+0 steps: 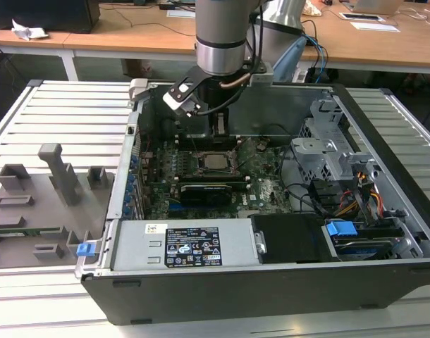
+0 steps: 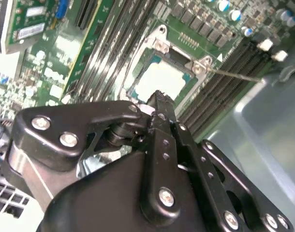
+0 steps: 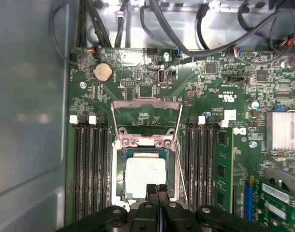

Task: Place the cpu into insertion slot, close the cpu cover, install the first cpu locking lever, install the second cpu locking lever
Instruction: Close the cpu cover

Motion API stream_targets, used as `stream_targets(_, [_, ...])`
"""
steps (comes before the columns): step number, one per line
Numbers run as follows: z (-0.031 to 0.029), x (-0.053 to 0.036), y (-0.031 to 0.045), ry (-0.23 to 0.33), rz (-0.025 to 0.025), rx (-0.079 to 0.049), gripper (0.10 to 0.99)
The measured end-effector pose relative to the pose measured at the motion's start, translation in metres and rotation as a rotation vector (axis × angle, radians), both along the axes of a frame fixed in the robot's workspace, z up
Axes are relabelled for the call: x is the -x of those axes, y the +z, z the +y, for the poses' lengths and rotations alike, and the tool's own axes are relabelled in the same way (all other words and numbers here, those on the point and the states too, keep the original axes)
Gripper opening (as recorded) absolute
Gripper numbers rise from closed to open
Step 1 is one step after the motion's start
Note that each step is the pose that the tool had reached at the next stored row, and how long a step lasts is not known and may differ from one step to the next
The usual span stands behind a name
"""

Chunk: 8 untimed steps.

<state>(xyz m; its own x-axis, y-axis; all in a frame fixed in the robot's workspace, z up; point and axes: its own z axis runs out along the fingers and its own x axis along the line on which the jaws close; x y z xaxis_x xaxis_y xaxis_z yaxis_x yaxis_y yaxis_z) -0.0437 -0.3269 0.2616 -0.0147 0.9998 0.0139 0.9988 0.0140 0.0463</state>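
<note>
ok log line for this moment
cpu in insertion slot | cpu cover open | gripper shut, tips at cpu edge

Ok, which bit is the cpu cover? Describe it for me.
In the first wrist view, find the green motherboard and its two banks of black memory slots. Between them the pale cpu sits in the insertion slot, with the cpu cover just past it, toward the coin battery. It is the only thin grey metal frame, swung open, green board showing through.

The pincer hovers at six o'clock over the cpu seated in the insertion slot, counting the slot's two-screw end as twelve.
</note>
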Motion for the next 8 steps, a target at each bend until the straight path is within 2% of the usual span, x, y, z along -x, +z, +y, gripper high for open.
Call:
stream_targets(2, [0.0, 0.0, 0.0075, 0.003, 0.0002, 0.0, 0.106])
stream_targets(8, [0.0, -0.0005, 0.0087, 0.066, 0.0003, 0.0, 0.106])
